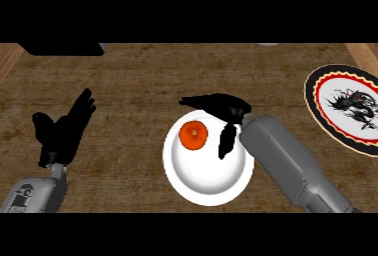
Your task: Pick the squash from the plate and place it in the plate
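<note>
Brown wood-grain counter [133, 75] w/ plain white round plate [210, 187] centre, black-rimmed red-ringed patterned plate [313, 102] far rt.

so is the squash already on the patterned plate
No, the squash lies on the plain white plate at the centre, well apart from the patterned plate at the right edge.

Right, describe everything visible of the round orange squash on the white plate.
The round orange-red squash is smooth, with a tiny pale mark at its middle. It lies on the upper left part of the round white plate, not lifted. The black right hand arches over it, fingers above, thumb to its right; white plate shows between thumb and squash, so no contact is visible.
</note>
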Controlling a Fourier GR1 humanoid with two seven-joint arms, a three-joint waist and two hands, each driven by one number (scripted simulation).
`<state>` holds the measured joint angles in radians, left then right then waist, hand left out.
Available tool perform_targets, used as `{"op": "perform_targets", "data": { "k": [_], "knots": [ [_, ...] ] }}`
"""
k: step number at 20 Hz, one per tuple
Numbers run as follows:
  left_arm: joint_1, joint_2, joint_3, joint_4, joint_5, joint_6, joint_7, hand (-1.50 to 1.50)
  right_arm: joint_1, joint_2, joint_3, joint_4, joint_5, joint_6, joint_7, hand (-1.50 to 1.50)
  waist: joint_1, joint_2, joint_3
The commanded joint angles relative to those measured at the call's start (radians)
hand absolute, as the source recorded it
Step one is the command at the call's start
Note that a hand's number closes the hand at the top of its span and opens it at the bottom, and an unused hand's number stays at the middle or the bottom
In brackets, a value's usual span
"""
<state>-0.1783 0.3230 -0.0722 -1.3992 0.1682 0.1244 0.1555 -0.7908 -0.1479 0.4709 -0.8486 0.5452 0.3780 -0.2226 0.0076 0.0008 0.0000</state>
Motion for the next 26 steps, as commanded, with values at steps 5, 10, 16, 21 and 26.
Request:
{"op": "perform_targets", "data": {
  "k": [5, 10, 16, 21, 26],
  "knots": [
    [-0.022, 0.020, 0.087, 0.053, 0.012, -0.078, -0.026, 0.00, -0.014, 0.105, -0.033, 0.045, 0.107, -0.015, 0.062, -1.50, -0.003, 0.000, 0.000],
    [0.004, -0.048, 0.053, 0.032, -0.056, -0.029, -0.035, 0.00, -0.099, 0.116, -0.090, 0.237, 0.181, -0.067, -0.053, -1.50, 0.004, 0.003, 0.000],
    [-0.033, -0.030, 0.086, 0.025, -0.054, -0.057, 0.012, 0.00, -0.048, 0.147, -0.034, 0.171, 0.234, -0.021, -0.013, -1.50, -0.002, 0.000, 0.000],
    [0.021, -0.080, 0.056, 0.007, -0.089, -0.034, -0.031, 0.00, -0.059, 0.147, 0.013, 0.217, 0.260, -0.020, -0.135, 1.50, 0.006, 0.002, 0.000],
    [0.017, -0.044, 0.108, -0.050, -0.046, -0.081, 0.049, 0.00, 0.006, 0.146, -0.020, 0.186, 0.280, -0.050, -0.177, 1.50, 0.002, 0.000, 0.000]
  ]
}}
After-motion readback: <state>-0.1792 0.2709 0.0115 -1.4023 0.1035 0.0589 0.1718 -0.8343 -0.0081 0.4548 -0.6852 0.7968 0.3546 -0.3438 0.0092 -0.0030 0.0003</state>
